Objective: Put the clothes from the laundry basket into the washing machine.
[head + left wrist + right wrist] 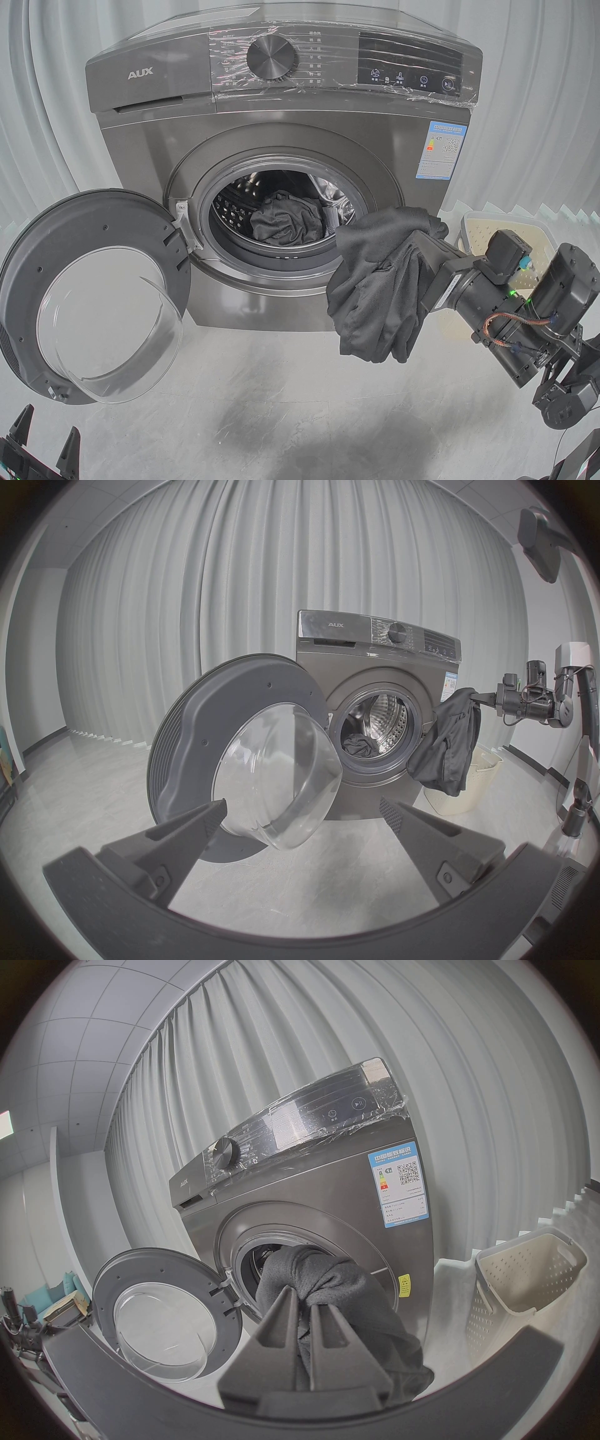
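Grips dark garment (375,287) with right gripper (303,1302), clenched shut, centre-right of frame. Hangs below fingertips, draped down-left, just before open washing machine (281,125) mouth. Holds left gripper (50,420) spread, lower left corner. Laundry basket (484,232) at right, behind arm.

the washing machine (156,144) is metallic grey, its door (25,262) dark grey around a clear glass bowl, its sticker (441,150) blue and white. the hanging garment (375,281) is plain charcoal, like the garment in the drum (284,219). the laundry basket (481,231) is cream, dotted with small holes. the curtain (37,94) is pale grey-white, the floor (250,387) light grey with faint marbling. the right end effector (304,1302) is matte dark grey.
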Available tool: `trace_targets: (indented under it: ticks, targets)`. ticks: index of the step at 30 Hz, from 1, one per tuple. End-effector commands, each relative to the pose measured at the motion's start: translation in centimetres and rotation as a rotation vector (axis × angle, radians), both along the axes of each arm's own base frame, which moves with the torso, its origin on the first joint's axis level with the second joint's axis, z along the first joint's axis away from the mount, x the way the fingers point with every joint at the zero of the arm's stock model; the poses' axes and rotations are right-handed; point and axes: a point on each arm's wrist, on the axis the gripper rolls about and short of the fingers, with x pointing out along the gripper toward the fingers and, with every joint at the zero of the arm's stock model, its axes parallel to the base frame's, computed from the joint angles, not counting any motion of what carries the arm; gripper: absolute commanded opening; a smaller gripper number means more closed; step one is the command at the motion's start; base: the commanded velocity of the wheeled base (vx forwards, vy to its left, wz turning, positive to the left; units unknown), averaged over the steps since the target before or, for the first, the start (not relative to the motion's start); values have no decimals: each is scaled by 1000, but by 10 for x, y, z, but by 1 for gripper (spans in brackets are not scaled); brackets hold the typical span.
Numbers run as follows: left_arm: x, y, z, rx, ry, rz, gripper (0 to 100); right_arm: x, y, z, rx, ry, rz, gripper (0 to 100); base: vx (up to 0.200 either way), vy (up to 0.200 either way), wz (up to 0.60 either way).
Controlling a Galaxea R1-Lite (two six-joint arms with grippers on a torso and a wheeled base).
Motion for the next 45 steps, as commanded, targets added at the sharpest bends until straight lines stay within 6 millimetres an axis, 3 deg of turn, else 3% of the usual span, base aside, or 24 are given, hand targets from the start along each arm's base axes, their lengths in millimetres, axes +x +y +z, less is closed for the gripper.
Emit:
trace_targets:
  ticks: [1, 16, 25, 45]
  targets:
    - [0, 0, -4, 0, 0, -1, 100, 1, 1, -2, -5, 6, 1, 0, 0, 0, 0]
    - [0, 0, -4, 0, -2, -1, 100, -5, 8, -3, 5, 12, 32, 0, 0, 0, 0]
    - [0, 0, -4, 0, 0, 2, 100, -3, 10, -6, 11, 7, 33, 0, 0, 200, 0]
    - [0, 0, -4, 0, 0, 2, 100, -3, 10, -5, 13, 5, 33, 0, 0, 0, 0]
